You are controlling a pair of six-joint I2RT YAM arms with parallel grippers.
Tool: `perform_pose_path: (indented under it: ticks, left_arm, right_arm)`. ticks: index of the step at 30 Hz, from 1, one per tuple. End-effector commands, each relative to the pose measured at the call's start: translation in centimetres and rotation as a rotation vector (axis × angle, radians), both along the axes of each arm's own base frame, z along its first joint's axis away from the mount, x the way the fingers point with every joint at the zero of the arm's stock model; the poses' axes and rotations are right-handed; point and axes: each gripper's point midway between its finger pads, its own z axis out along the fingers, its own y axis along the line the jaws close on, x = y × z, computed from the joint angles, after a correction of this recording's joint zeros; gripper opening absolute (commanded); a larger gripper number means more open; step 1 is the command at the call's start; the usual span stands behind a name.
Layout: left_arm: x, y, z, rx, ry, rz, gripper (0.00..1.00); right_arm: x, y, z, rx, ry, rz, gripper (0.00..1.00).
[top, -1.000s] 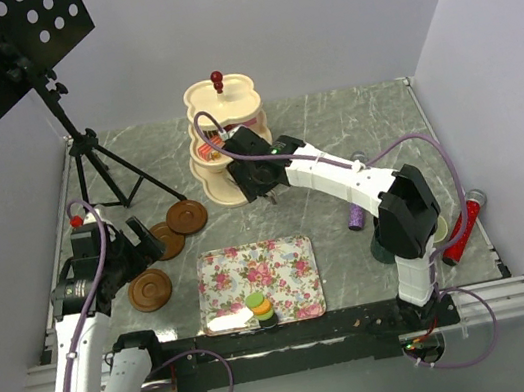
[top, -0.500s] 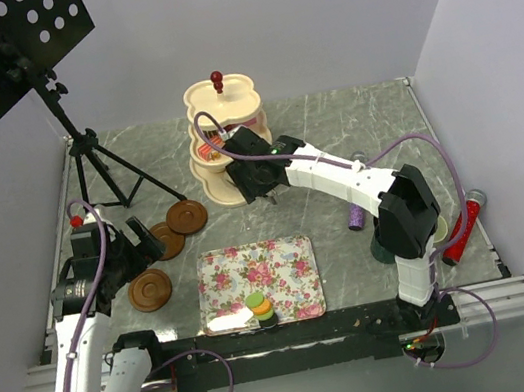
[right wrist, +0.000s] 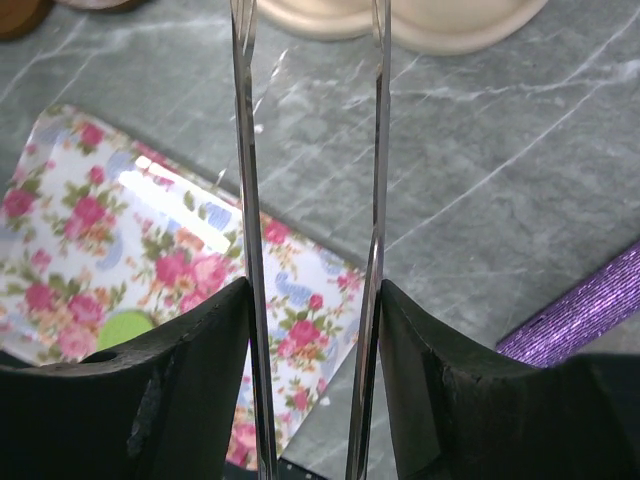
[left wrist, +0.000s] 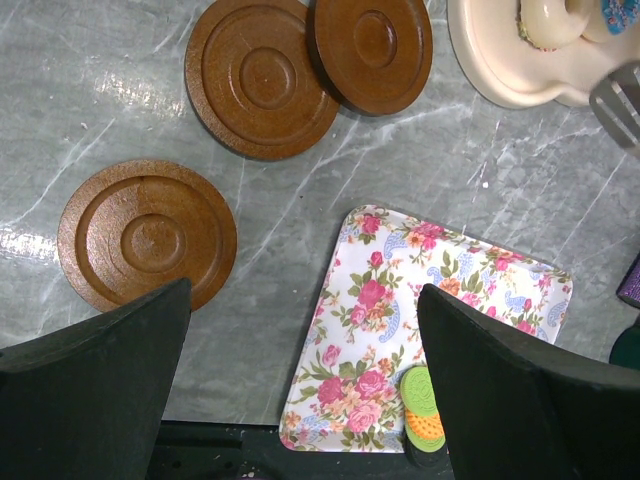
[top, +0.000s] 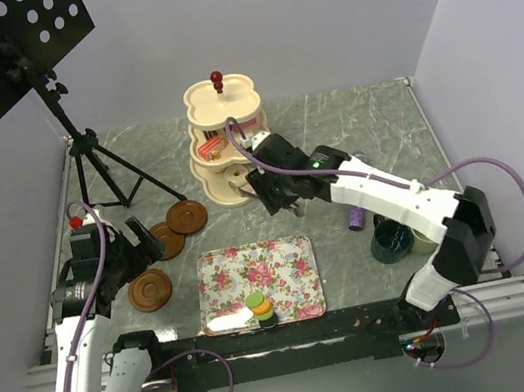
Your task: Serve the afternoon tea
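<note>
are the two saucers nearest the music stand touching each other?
Touching. The left wrist view shows the smaller-looking brown saucer lapping over the edge of the larger one, with no table between them. The top view shows the same overlap.

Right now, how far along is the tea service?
Done: some treats sit on the cream stand. In hand: metal tongs; the right gripper holds them part open by the stand, and the left gripper is open over the saucers. Left: macarons on the floral tray, mugs off saucers.

brown saucers point(left wrist: 147, 235); floral tray point(left wrist: 470, 290)
</note>
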Motion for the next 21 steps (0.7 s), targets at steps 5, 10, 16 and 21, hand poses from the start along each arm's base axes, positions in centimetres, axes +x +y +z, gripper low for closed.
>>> perform_pose_path:
  ticks: [5,10,16,21]
  left_arm:
    - [0.5,-0.1,1.0,-0.006,-0.057,-0.008,1.00]
    - [0.4,-0.1,0.8,-0.004,-0.041,-0.005,1.00]
    - [0.4,0.0,0.7,-0.003,-0.036,0.000,1.00]
    - [0.4,-0.1,0.5,-0.005,-0.032,-0.006,1.00]
  right_arm:
    - [-6.7,0.3,2.0,0.079,0.037,0.107,0.57]
    - [-12.7,0.0,1.2,0.080,0.170,0.166,0.57]
    - [-18.5,-0.9,1.5,0.112,0.373,0.187,0.57]
    - [-21.2,-2.2,2.1,0.122,0.489,0.167,0.57]
